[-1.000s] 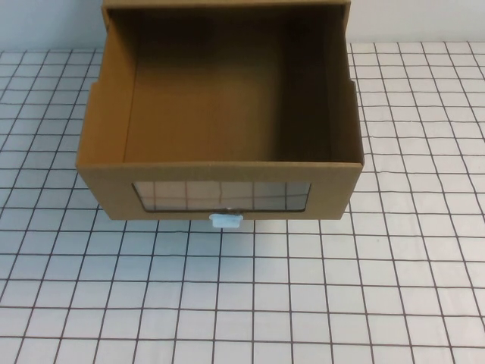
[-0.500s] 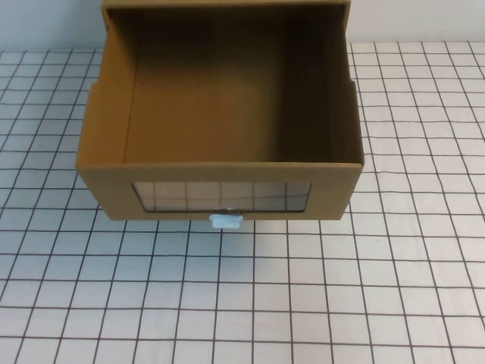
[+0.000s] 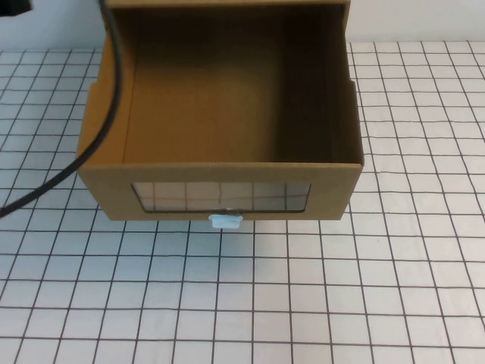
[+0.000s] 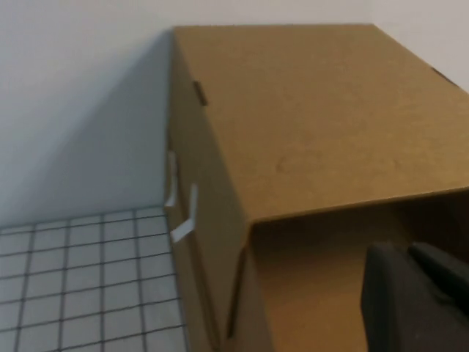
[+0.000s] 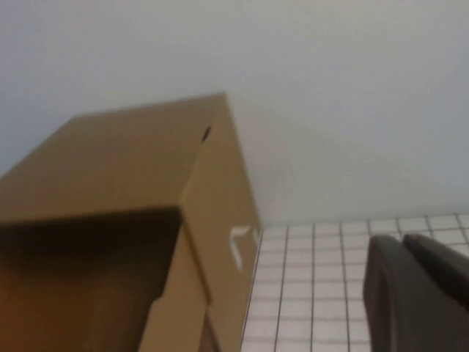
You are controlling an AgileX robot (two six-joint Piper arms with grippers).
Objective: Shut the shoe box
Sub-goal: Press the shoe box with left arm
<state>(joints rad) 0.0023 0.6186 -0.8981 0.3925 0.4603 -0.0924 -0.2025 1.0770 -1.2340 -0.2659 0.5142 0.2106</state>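
The shoe box (image 3: pixel 220 114) is a brown cardboard drawer box; its drawer stands pulled out toward me, empty, with a clear front window (image 3: pixel 221 196) and a small white pull tab (image 3: pixel 226 221) below it. In the left wrist view the box's outer sleeve (image 4: pixel 315 125) fills the frame, and my left gripper (image 4: pixel 407 257) hangs shut and empty high up on the box's left side. In the right wrist view the box (image 5: pixel 124 176) is beside my right gripper (image 5: pixel 401 248), which is shut and empty over the gridded table. Neither gripper's fingers show in the high view.
The box stands on a white table with a black grid (image 3: pixel 303 288), against a pale wall (image 4: pixel 73 110). A black cable (image 3: pixel 106 98) drapes across the drawer's left wall, and a dark part of the left arm (image 3: pixel 11 6) shows at the top left corner.
A black cable and a dark part of the left arm have come into the high view at the upper left. The box and drawer have not moved.
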